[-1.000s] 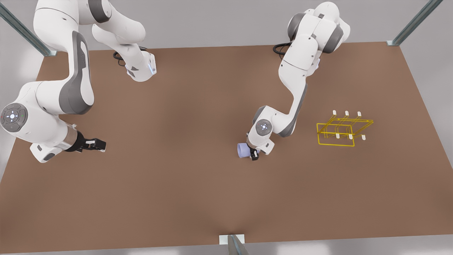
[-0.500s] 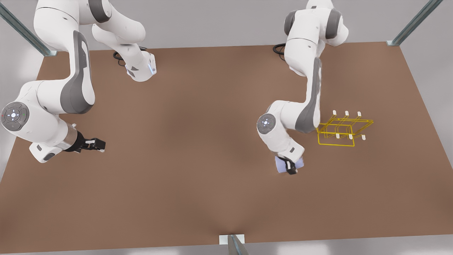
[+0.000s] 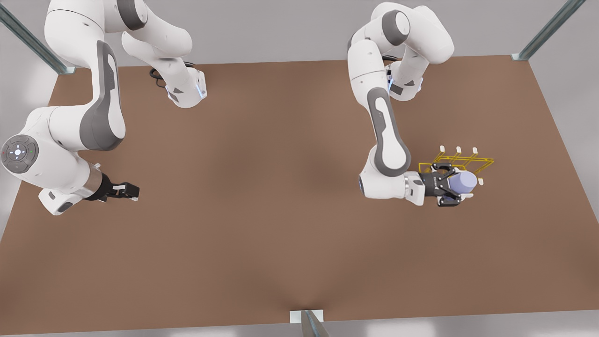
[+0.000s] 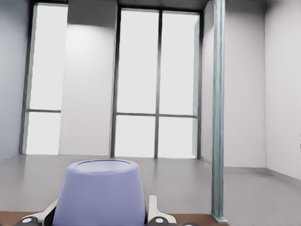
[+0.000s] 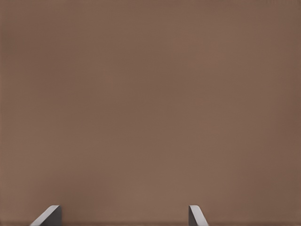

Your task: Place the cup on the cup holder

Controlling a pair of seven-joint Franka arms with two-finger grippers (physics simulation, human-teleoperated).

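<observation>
On the front view's left, the right gripper sits low over the brown table, at the end of a white arm that bends down from the far edge. This arm waits, well apart from everything else. Its fingers point toward the middle of the table; in the right wrist view the two pale fingertips stand spread with bare tabletop between them, so the gripper is released and carries nothing.

The middle of the table is plain brown board.

On the front view's right, the second white arm reaches down from the far edge and turns its wrist sideways, toward the front view's right. At its end the left gripper is clenched around the cup, a small lavender-blue tumbler, with dark fingers on either side of it. The cup is roughly upright in the grasp, its narrow end up. In the left wrist view the cup sits between the pale fingers, with tall windows and a metal post beyond.

The cup overlaps the cup holder, a thin yellow wire frame with white-tipped pegs. Whether cup and wire touch cannot be told.
</observation>
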